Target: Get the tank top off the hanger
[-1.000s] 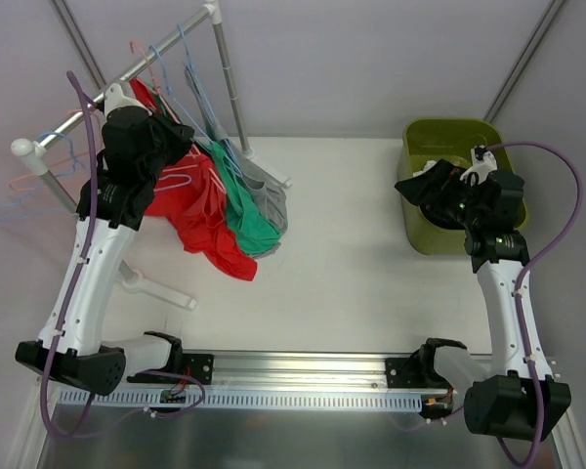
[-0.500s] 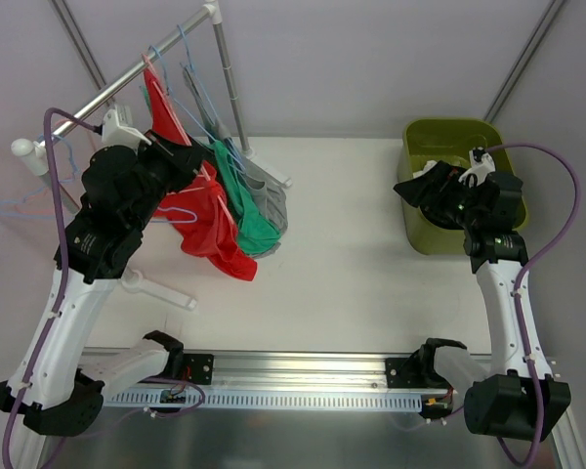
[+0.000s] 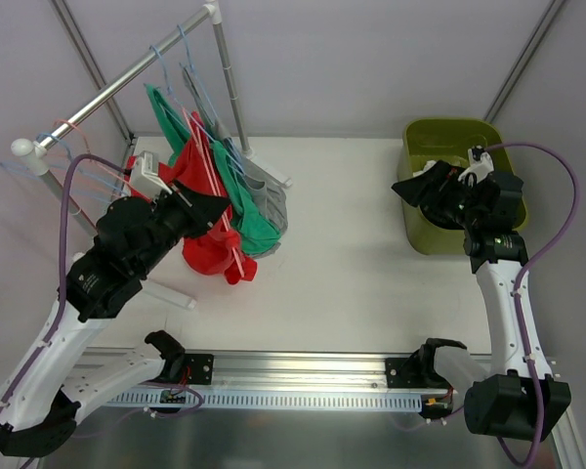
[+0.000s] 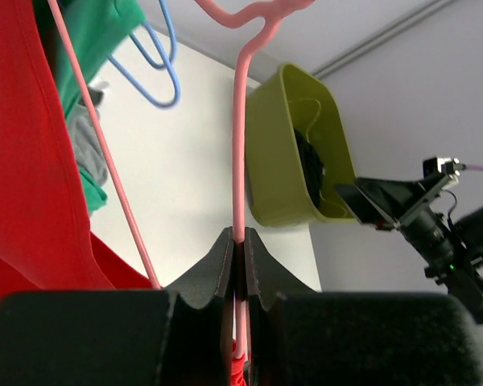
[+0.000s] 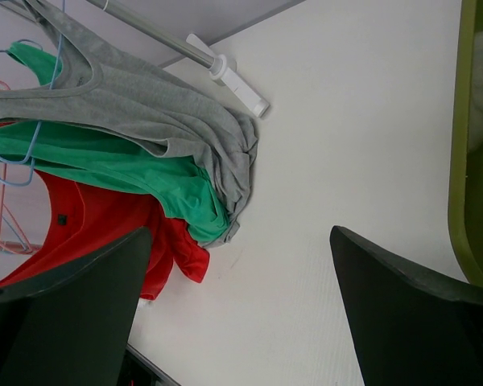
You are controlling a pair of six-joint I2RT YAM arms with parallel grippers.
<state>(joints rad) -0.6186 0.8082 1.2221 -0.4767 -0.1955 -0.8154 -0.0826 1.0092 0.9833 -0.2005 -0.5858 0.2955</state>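
Watching our left claw [image 4: 237,241] pinched on the pink hanger [image 4: 240,145], red tank top [image 4: 24,161] on it, our right claw [image 5: 237,241] spread wide, empty, by the green bin [image 3: 449,132]

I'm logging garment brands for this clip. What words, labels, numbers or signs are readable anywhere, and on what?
No readable text in any view.
On the red fabric tank top, a small dark patch: too small to read.
The olive-green plastic bin, pink wire hanger, grey tank top, green tank top: no print visible.
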